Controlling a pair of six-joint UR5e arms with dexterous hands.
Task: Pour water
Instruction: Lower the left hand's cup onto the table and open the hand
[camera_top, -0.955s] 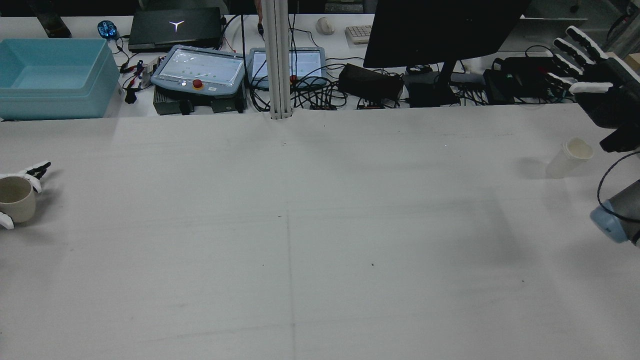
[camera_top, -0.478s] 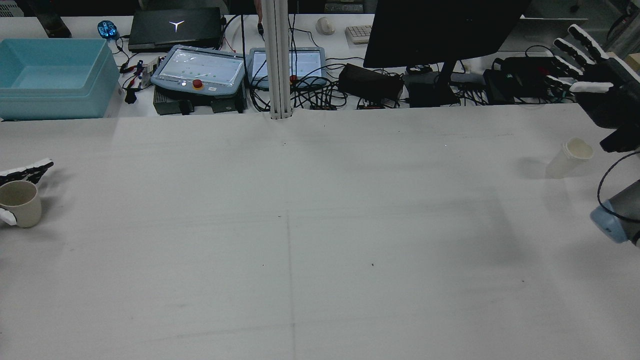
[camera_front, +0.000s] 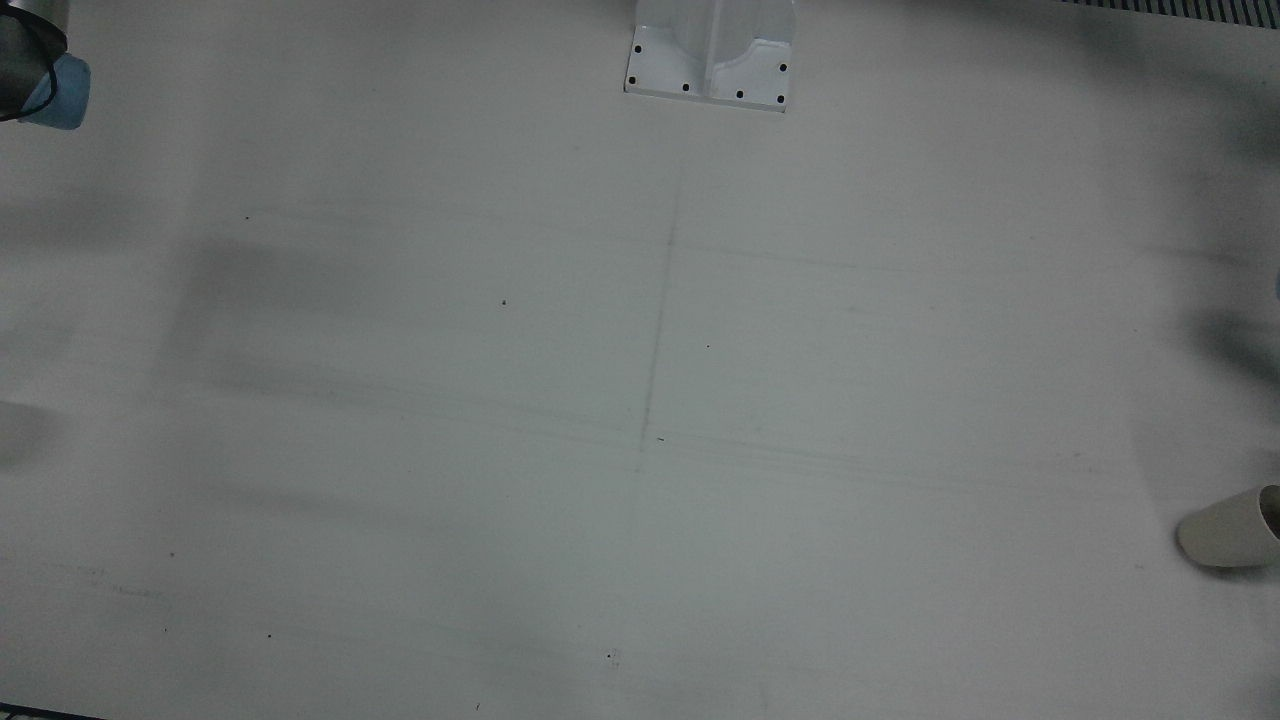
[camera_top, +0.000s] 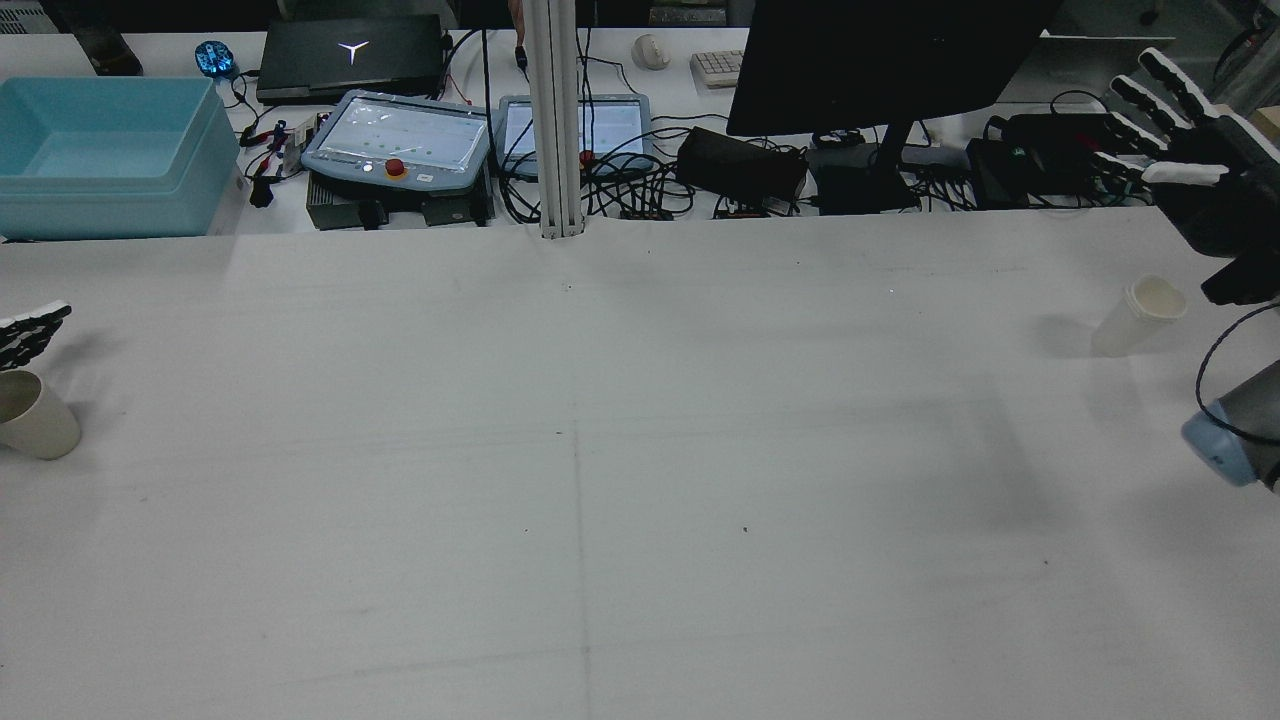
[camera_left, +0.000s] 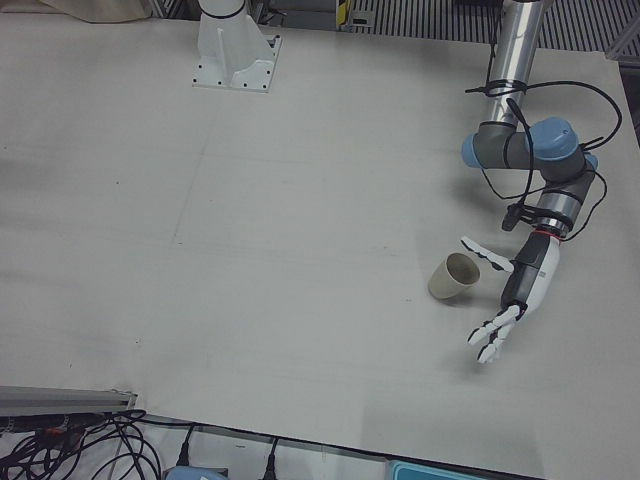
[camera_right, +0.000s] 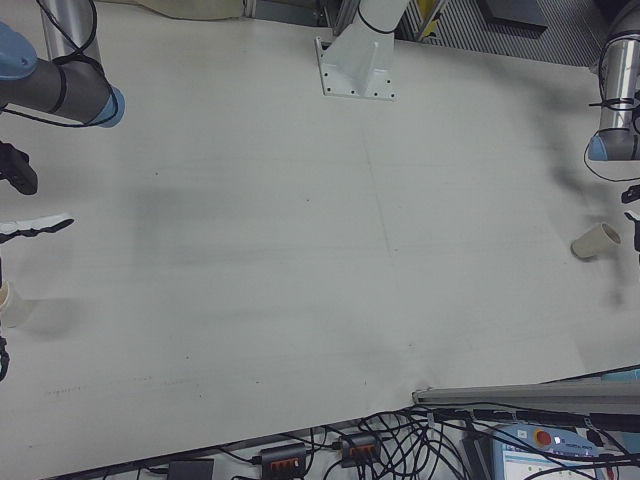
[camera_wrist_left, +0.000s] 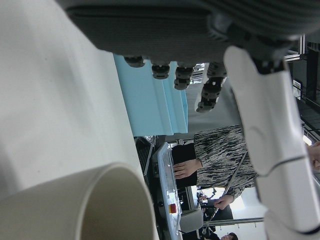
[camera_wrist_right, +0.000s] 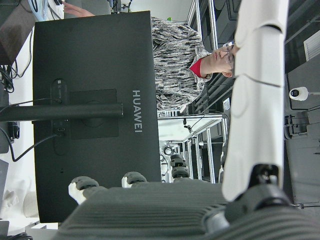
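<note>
A beige cup (camera_left: 453, 277) with a smooth matte wall and round mouth stood upright on the white table (camera_left: 250, 250), at the far edge of the robot's left side. A paler, slimmer cup (camera_top: 1137, 315) with a stepped rim stood on the right side, well apart from the first. The table's cloth-like top showed faint creases and dark specks.

The left hand (camera_left: 512, 298) rose just beside the beige cup, palm toward it, white-and-black fingers (camera_left: 493, 335) stretched out and spread, the thumb reaching past the cup's rim; it held nothing. The right hand (camera_top: 1190, 150) hovered above the table's far right corner, beyond the pale cup, fingers fanned wide and empty.

Behind the table sat a glossy teal bin (camera_top: 105, 155), two pendants (camera_top: 400, 140), a black monitor (camera_top: 880, 60) and tangled cables.
</note>
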